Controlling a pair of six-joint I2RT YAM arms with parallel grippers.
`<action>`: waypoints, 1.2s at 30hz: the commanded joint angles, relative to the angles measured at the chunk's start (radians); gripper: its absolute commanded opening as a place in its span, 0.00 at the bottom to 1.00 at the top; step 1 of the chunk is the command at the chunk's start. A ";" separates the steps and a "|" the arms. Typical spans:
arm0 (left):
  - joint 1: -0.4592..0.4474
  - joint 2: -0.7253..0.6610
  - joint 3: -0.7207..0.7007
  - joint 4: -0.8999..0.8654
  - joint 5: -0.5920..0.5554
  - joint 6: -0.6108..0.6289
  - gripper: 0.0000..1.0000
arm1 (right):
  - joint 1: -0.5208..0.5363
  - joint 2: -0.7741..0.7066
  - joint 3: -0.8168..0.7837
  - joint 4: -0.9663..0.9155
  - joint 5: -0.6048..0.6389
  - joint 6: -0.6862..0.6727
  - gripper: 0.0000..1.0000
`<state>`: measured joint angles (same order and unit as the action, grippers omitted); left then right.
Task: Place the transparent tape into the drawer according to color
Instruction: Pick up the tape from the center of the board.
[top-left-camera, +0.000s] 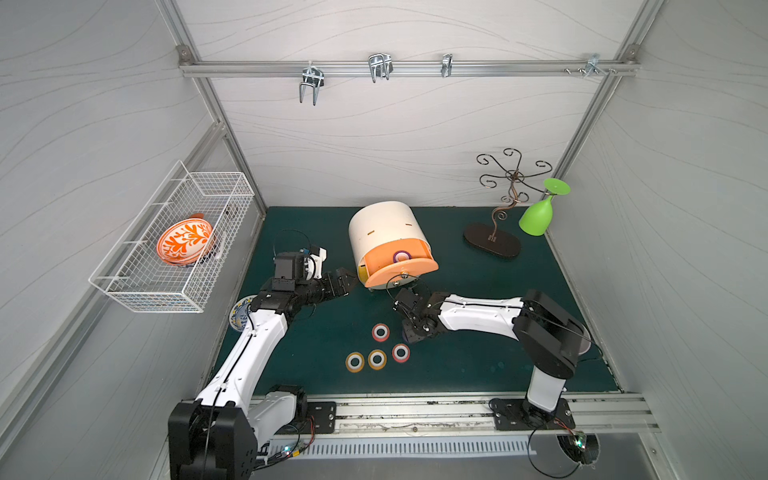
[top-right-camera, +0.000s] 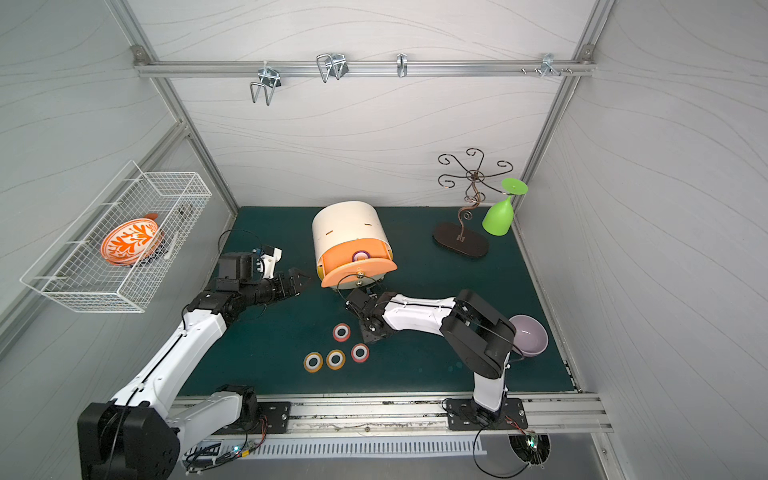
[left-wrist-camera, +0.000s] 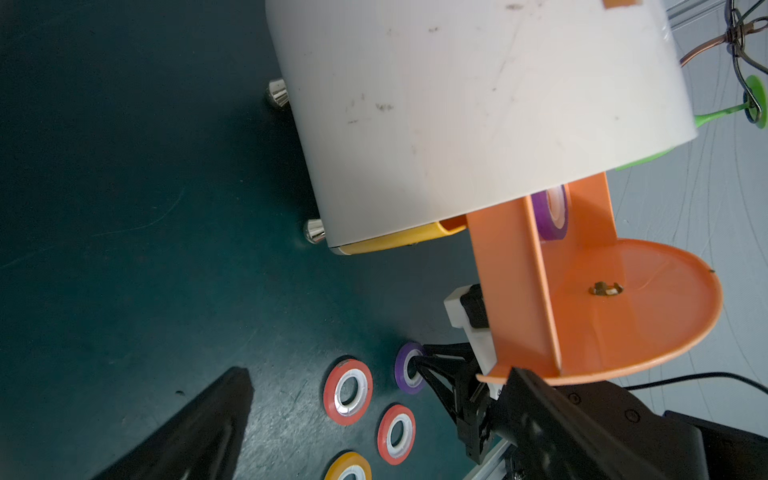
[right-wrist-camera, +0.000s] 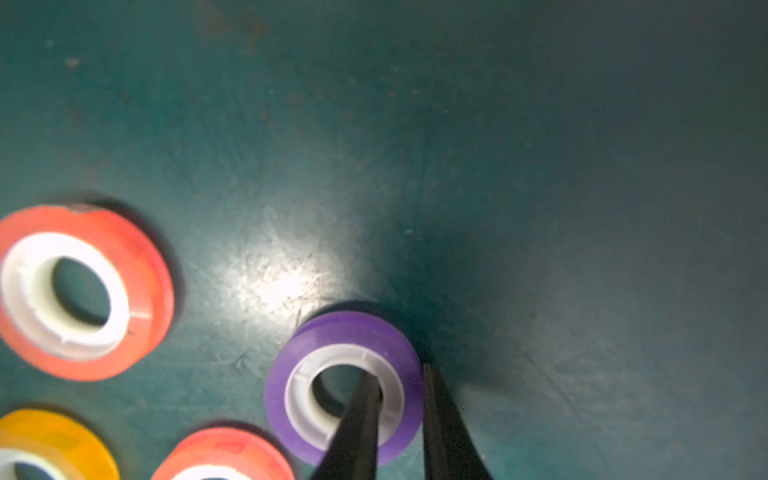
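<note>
Right wrist view: the right gripper (right-wrist-camera: 399, 374) is squeezed on a purple roll (right-wrist-camera: 332, 332) lying on the mat (right-wrist-camera: 540, 166). Left wrist view: the left gripper (left-wrist-camera: 378, 374) is wide apart. In both top views, a second purple roll (top-left-camera: 401, 256) sits in the orange drawer (top-left-camera: 419, 268).

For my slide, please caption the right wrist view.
Right gripper pinches the wall of the purple tape roll, one jaw inside its core.

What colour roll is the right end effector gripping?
A purple roll; best in right wrist view.

Glossy purple tape roll (right-wrist-camera: 349, 330), scuffed matt green mat (right-wrist-camera: 540, 166)
</note>
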<state>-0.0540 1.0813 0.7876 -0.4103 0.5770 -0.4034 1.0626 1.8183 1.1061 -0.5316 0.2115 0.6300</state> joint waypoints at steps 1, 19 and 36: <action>0.003 0.004 0.012 0.037 0.015 0.000 1.00 | 0.016 0.073 -0.044 -0.070 -0.094 -0.001 0.09; 0.003 0.008 0.010 0.037 0.014 -0.002 1.00 | 0.026 -0.171 -0.113 -0.041 -0.055 0.021 0.00; 0.003 0.000 0.009 0.047 0.020 -0.005 1.00 | -0.094 -0.531 0.084 -0.185 0.006 -0.092 0.00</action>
<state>-0.0540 1.0855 0.7876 -0.4095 0.5808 -0.4049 0.9920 1.3106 1.1362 -0.6785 0.1993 0.5919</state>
